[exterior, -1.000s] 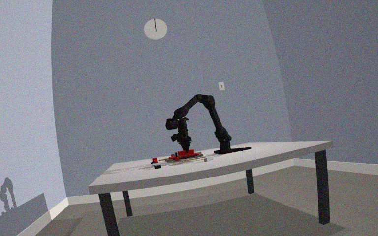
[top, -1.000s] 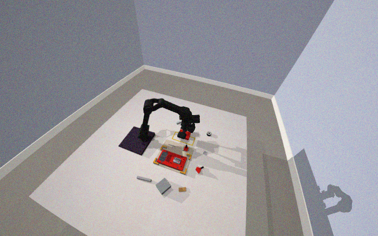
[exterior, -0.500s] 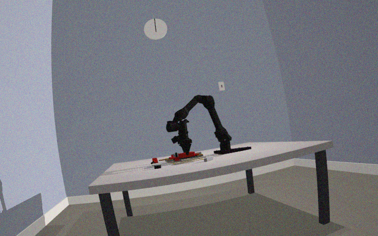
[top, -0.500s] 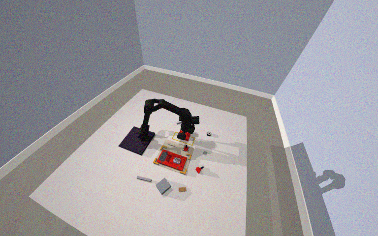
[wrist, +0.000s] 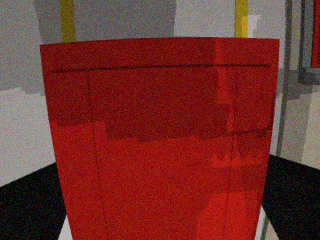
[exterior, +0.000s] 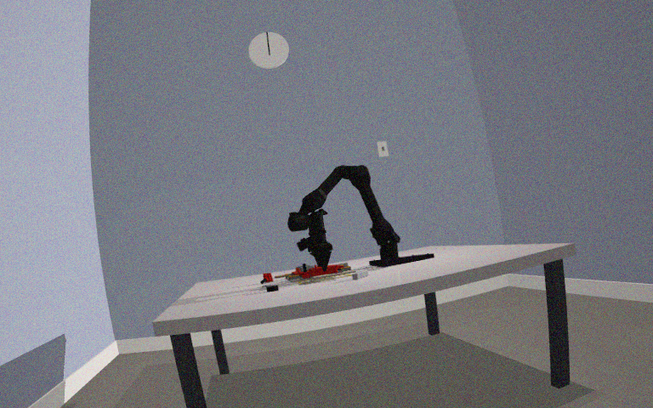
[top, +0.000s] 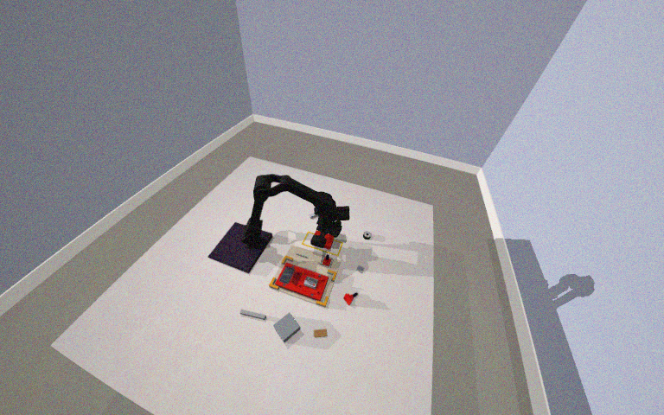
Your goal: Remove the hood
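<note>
The red hood (top: 328, 239) (wrist: 160, 165) is level between the fingers of my gripper (top: 323, 239) (exterior: 324, 267) (wrist: 162, 169), which is shut on it by its two sides. The hood is over the marked area, a thin yellow outline (top: 320, 250) (wrist: 68, 20), and low over the table in the exterior view. I cannot tell whether its underside touches the table. The red toy car (top: 318, 290) lies apart from the hood, inside a holder with orange corners, with its engine bay uncovered.
A small red part with a black top (top: 327, 261) stands between the outline and the car. Another red part (top: 348, 298) is right of the car. A wheel (top: 367, 235), a grey slab (top: 286, 326), a brown block (top: 320, 333) and a grey bar (top: 252, 314) lie around.
</note>
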You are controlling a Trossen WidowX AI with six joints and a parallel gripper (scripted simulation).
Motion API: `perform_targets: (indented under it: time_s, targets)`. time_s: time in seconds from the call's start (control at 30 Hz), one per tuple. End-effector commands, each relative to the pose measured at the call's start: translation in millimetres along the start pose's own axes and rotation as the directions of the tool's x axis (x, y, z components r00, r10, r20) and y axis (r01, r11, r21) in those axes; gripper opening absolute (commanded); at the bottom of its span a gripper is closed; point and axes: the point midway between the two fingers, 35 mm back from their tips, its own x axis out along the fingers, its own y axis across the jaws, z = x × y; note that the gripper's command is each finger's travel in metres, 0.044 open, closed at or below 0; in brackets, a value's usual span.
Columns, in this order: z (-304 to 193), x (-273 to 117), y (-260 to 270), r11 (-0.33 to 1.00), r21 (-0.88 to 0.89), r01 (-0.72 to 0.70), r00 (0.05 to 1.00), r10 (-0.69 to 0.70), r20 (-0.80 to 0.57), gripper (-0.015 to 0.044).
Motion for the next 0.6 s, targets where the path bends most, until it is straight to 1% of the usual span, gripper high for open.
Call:
perform_targets:
  time_s: [0.0, 0.57]
  targets:
    - [-0.9, 2.1, 0.3, 1.0, 0.001, -0.003, 1.0, 0.003, -0.003, 0.0]
    - [-0.9, 10.5, 0.3, 1.0, 0.001, -0.003, 1.0, 0.003, -0.003, 0.0]
